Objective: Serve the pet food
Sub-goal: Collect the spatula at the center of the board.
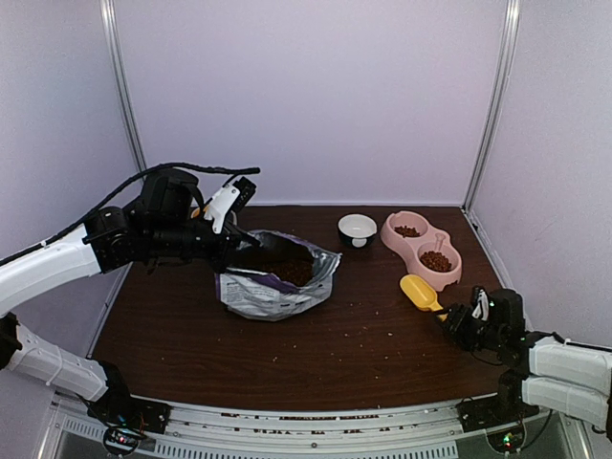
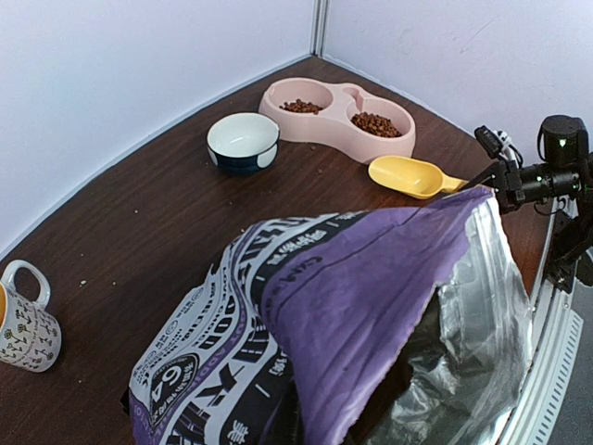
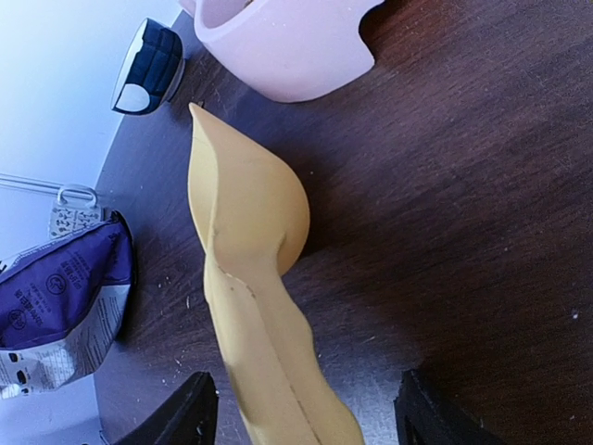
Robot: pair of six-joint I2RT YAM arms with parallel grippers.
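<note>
My left gripper (image 1: 232, 251) is pinched shut on the rim of the purple bag (image 1: 273, 292), holding its mouth up. My right gripper (image 3: 306, 417) stands wide, with a finger on either side of the yellow scoop (image 3: 246, 213) handle and a gap on each side. Kibble (image 1: 287, 268) sits in the bag and in both cups of the pink double bowl (image 1: 421, 242) on the surface (image 1: 335, 344).

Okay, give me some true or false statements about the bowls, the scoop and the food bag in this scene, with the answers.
1. Both compartments of the pink double bowl hold kibble. True.
2. The yellow scoop is lifted in the air. False: it lies on the table, with the right gripper open around its handle.
3. The left gripper grips the purple bag at its rim. True.
4. The small round bowl is full. False: it is empty.
5. The purple bag is sealed. False: it is open.
</note>
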